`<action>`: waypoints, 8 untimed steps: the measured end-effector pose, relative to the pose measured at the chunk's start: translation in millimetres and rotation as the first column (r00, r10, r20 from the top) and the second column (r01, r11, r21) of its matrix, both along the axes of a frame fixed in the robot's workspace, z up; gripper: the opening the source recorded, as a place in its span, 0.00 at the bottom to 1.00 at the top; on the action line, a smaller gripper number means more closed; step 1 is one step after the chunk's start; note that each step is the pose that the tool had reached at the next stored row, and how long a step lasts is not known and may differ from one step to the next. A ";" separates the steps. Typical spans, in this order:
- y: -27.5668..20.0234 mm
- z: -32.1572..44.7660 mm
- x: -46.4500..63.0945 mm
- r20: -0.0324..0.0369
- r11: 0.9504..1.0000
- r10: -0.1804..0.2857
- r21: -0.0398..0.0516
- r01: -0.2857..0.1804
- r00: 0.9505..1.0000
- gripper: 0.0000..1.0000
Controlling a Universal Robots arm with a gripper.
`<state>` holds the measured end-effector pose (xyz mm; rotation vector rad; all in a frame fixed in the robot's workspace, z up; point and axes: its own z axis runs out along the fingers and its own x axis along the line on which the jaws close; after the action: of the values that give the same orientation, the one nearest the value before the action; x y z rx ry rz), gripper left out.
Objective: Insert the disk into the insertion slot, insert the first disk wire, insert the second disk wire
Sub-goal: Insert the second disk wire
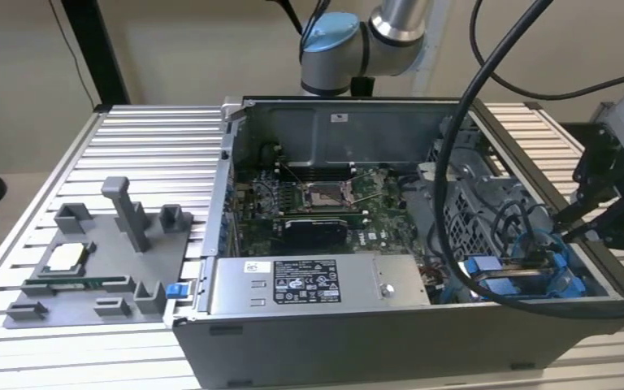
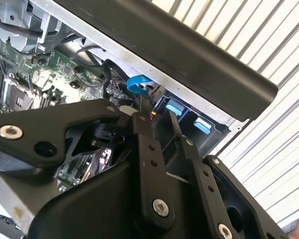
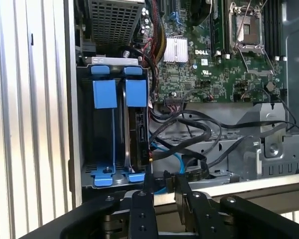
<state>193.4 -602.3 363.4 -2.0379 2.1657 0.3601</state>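
A: Step in hand?
B: The disk (image 3: 138, 130) sits on edge in the insertion slot (image 3: 112, 60), beside a second blue frame (image 3: 104, 94). I judge we're on the first wire.
A: The hand?
B: The hand (image 3: 165, 180) is just off the slot's open end, open, not pinching the plug of the blue wire (image 2: 138, 82).
A: Requirement?
B: Plug square to the disk's socket edge. Black cables (image 3: 189, 132) crowd close.

exterior view looks down from above, some way off, over the open computer case (image 1: 399, 333) on a slatted table (image 1: 149, 138). both wrist views sit close behind the gripper (image 3: 164, 181), facing into the case. all three share the insertion slot (image 3: 87, 177) and motherboard (image 3: 199, 74).
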 end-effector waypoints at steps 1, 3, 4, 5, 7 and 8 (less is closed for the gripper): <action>-0.1 0.0 0.0 0.000 1.000 0.000 0.004 0.000 1.000 1.00; -0.2 -0.1 0.0 0.000 1.000 0.000 0.009 0.000 1.000 1.00; -0.1 -0.1 0.0 0.000 1.000 0.000 0.010 0.000 1.000 1.00; -0.1 -0.2 0.0 0.000 1.000 0.000 0.011 0.000 1.000 1.00; -0.2 -0.6 0.0 0.000 1.000 0.000 0.013 0.000 1.000 1.00; -0.3 -0.8 0.0 0.000 1.000 0.000 0.015 0.000 1.000 1.00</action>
<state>193.4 -602.5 362.6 -2.0298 2.1560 0.3750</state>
